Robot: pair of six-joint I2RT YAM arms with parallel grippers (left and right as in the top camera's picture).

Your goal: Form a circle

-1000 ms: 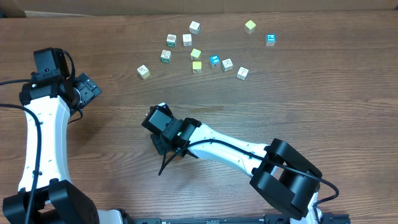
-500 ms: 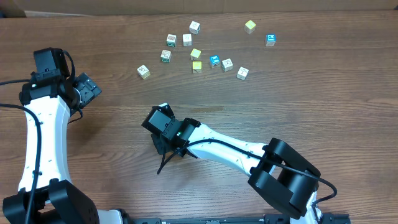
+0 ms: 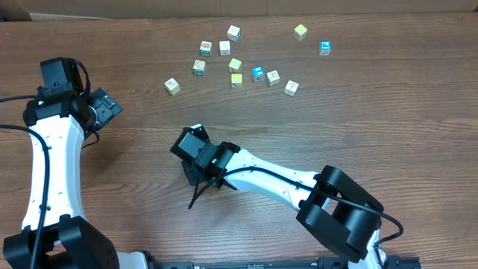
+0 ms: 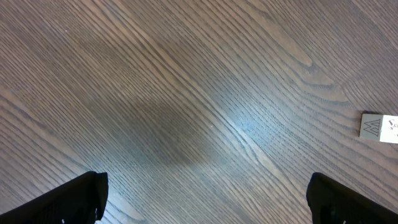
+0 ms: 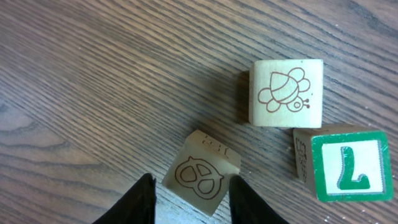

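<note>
We see the right end effector (image 5: 189, 200) low over the wooden surface (image 3: 358, 112), a little left of centre and nearer than the loose cubes (image 3: 235, 65) scattered along the far side. From overhead it hides the circle (image 5: 287, 115), so that cluster lies directly beneath it. The right wrist view shows three of its cubes. A bee cube (image 5: 286, 87) lies flat, with a green-framed L cube (image 5: 347, 163) just beside one corner; we cannot tell whether they touch. A pretzel cube (image 5: 201, 173) sits turned at an angle, apart from the bee cube, between the two fingers. This end effector is released: its jaws straddle the pretzel cube, one finger at the cube's right edge and a sliver of wood showing by the other. The left end effector (image 4: 208, 200) hangs over the left of the surface, spread wide with nothing between its fingers, and one pale cube (image 4: 379, 127) lies at the right edge of its view.
</note>
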